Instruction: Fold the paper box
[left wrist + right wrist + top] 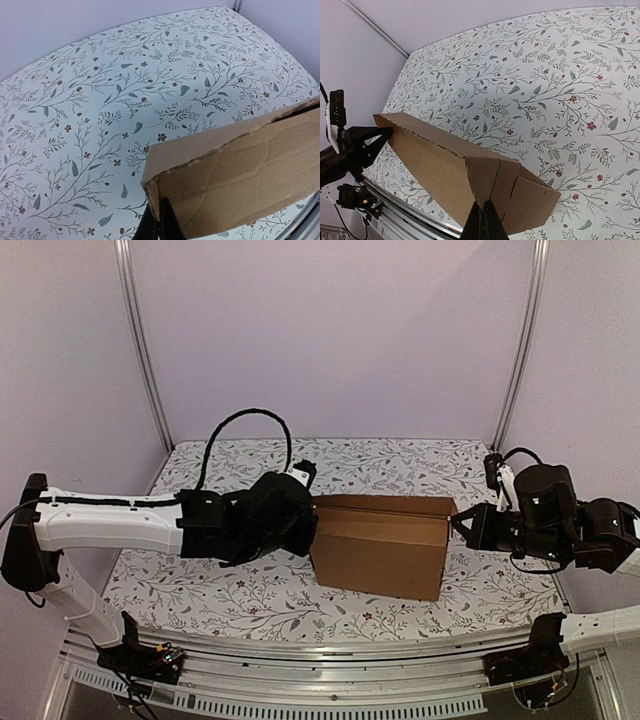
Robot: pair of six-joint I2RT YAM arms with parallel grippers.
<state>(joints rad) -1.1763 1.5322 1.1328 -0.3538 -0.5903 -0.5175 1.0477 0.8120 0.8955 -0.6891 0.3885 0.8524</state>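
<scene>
The paper box (380, 545) is plain brown cardboard, folded into a box shape and held between the two arms over the middle of the table. My left gripper (312, 523) is shut on the box's left end; in the left wrist view its fingers (161, 225) pinch the corner edge of the box (240, 175). My right gripper (456, 523) is shut on the box's right end; in the right wrist view its fingers (484, 225) clamp the lower edge of the end flap (495, 175). A small slot shows in that flap.
The table (250, 595) has a floral cloth. Purple walls and metal frame posts (143, 350) enclose the back and sides. A metal rail (330, 655) runs along the near edge. The left gripper (367, 142) shows in the right wrist view.
</scene>
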